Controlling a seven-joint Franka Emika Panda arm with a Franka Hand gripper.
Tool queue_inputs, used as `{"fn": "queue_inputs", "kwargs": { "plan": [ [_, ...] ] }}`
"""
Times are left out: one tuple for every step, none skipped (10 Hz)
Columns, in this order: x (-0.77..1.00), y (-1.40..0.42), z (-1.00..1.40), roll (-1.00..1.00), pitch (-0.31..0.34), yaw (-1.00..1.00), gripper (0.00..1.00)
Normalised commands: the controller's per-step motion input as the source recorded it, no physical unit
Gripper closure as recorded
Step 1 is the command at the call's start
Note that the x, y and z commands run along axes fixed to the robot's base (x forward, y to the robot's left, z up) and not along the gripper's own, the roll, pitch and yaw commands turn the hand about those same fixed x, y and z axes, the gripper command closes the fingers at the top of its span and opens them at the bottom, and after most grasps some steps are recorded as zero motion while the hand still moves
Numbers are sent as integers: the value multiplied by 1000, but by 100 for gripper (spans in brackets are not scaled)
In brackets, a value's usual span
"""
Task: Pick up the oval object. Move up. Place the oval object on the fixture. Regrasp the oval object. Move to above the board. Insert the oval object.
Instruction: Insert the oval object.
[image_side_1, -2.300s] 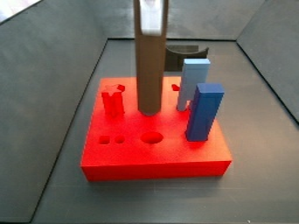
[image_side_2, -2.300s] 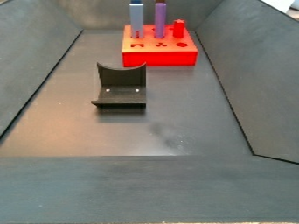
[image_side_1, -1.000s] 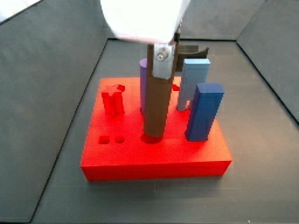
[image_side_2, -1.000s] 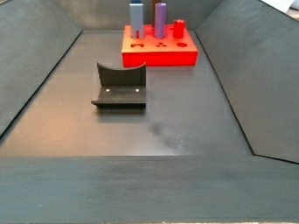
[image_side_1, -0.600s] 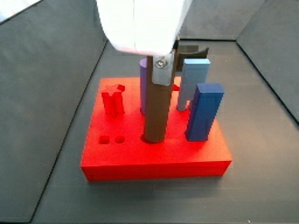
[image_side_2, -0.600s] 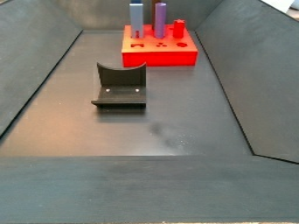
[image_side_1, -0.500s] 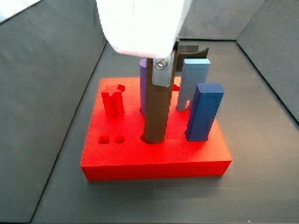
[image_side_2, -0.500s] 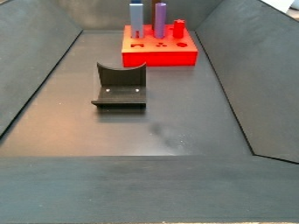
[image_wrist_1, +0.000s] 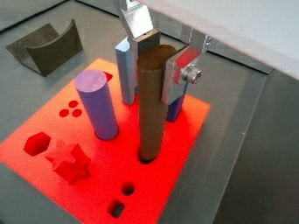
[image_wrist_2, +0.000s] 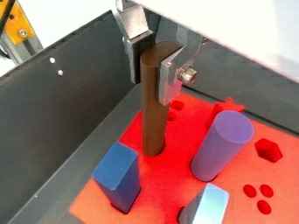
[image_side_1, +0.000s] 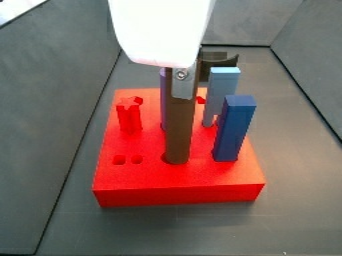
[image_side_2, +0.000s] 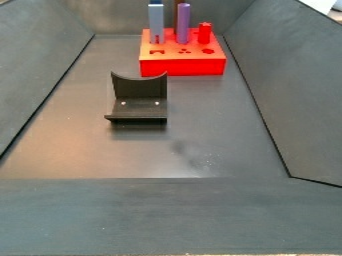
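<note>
1. Wrist views: gripper (image_wrist_1: 160, 54) sits over the board (image_wrist_1: 82, 188), its silver fingers (image_wrist_1: 184, 68) pinching the top of the oval object (image_wrist_1: 153, 109) from both sides. Peg stands upright with its lower end down in a hole of the red slab. Purple cylinder (image_wrist_1: 98, 106) stands just beside it; red star piece (image_wrist_1: 68, 161) nearer the board's edge. Fixture (image_wrist_1: 47, 48) is off the board, empty.
2. The opposite wrist angle shows the same grip: gripper (image_wrist_2: 153, 51) clamped on the oval object (image_wrist_2: 153, 105), peg base at the board (image_wrist_2: 176, 188) surface, dark blue peg (image_wrist_2: 119, 178) and purple cylinder (image_wrist_2: 222, 147) on either side, not touching it.
3. Side view, close: gripper (image_side_1: 178, 72) is lower than 1.0 s ago, white body now covering more of the peg top. Oval object (image_side_1: 175, 125) foot has stayed in the hole at the board (image_side_1: 174, 185) front; 2.3 s ago it hung above the slab. Light blue peg (image_side_1: 222, 92) and dark blue peg (image_side_1: 235, 127) are unmoved.
4. Side view, far: board (image_side_2: 183, 63) at the back, fixture (image_side_2: 138, 100) in mid-floor with nothing on it; gripper not visible there, oval object has come down beside the purple cylinder.
5. Read: insertion is under way, peg seated at least partly; depth can't be judged. Likely remaining: finish the push, then let go.
</note>
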Motion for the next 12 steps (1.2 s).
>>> {"fn": "queue_inputs", "kwargs": {
  "plan": [
    [-17, 0, -226, 0, -133, 0, 100],
    [-66, 0, -214, 0, -169, 0, 100],
    [-137, 0, -171, 0, -204, 0, 100],
    [-120, 0, -171, 0, -157, 0, 100],
    [-209, 0, -186, 0, -151, 0, 100],
    [-191, 49, -260, 91, -73, 137, 100],
    [-89, 77, -277, 73, -69, 206, 100],
    [-11, 69, -309, 53, -90, 186, 100],
    [0, 14, -440, 71, -94, 174, 100],
    [77, 0, -543, 120, -53, 166, 100],
    [209, 0, -534, 171, 0, 106, 100],
    [346, 0, -491, 196, 94, 0, 100]
  ]
}}
